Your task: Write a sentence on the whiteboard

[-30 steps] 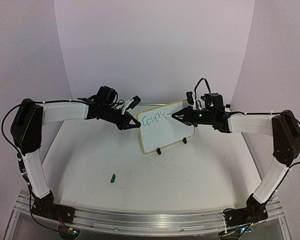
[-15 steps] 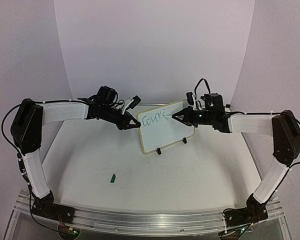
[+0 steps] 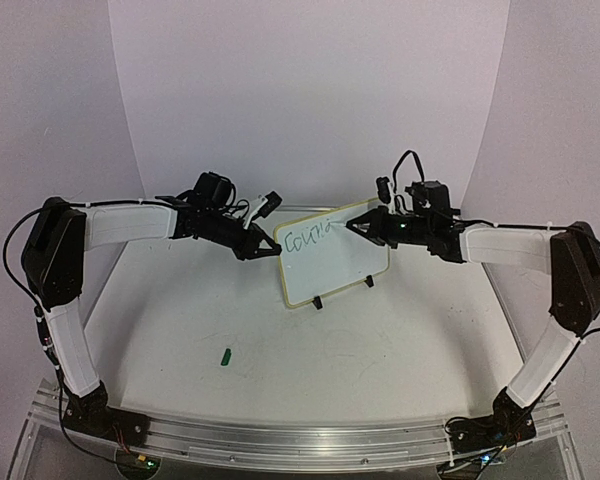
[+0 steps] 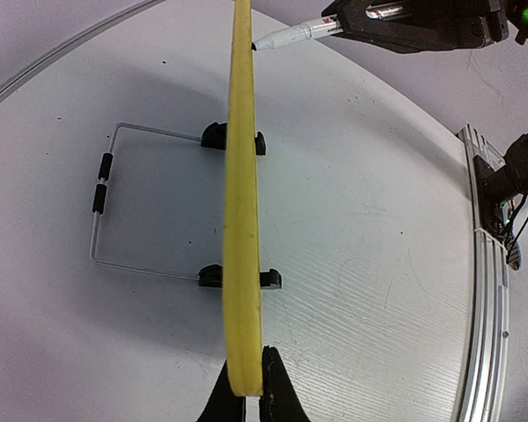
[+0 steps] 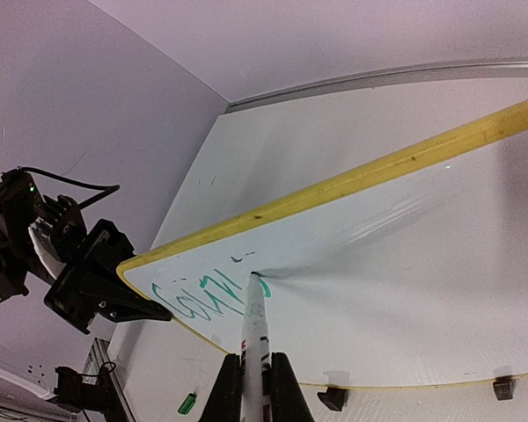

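The whiteboard (image 3: 330, 255) stands tilted on black feet at the table's middle back, with a pale-yellow rim (image 4: 240, 202). My left gripper (image 3: 270, 248) is shut on the board's left edge; its fingers (image 4: 279, 400) pinch the rim in the left wrist view. My right gripper (image 3: 358, 229) is shut on a white marker (image 5: 255, 338), whose tip touches the board face (image 5: 405, 290). Only the start of the sentence (image 5: 202, 299) shows, a few green letters reading roughly "coura", also in the top view (image 3: 308, 237).
A green marker cap (image 3: 225, 354) lies on the table at the front left, also seen in the right wrist view (image 5: 187, 403). A wire stand (image 4: 106, 207) props the board from behind. An aluminium rail (image 3: 300, 435) runs along the near edge.
My right gripper has shifted a little right and up along the board with the marker. One more green stroke shows at the end of the letters. The left arm has not moved.
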Controlling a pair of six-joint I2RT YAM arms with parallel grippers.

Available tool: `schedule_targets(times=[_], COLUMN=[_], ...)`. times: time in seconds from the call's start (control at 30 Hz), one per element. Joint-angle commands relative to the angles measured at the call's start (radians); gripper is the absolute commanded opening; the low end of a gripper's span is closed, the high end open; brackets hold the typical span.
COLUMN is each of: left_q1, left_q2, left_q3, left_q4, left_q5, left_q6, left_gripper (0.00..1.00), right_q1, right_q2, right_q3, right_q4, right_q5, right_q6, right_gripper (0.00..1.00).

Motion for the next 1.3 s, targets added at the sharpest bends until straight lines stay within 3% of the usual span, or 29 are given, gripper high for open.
schedule_targets(times=[0.0, 1.27], left_q1=[-0.015, -0.019], left_q2=[0.01, 0.007], left_q3=[0.03, 0.029], left_q4=[-0.025, -0.027], left_q5=[-0.01, -0.013], left_q6=[0.02, 0.024], left_gripper=[0.0, 0.0], right_q1=[-0.007, -0.03], right_q2=[-0.032, -0.066], right_q3=[0.038, -0.045], right_q4=[0.014, 0.014], right_q5=[0.018, 0.037], right_q6=[0.005, 0.007], right_gripper=[0.0, 0.0])
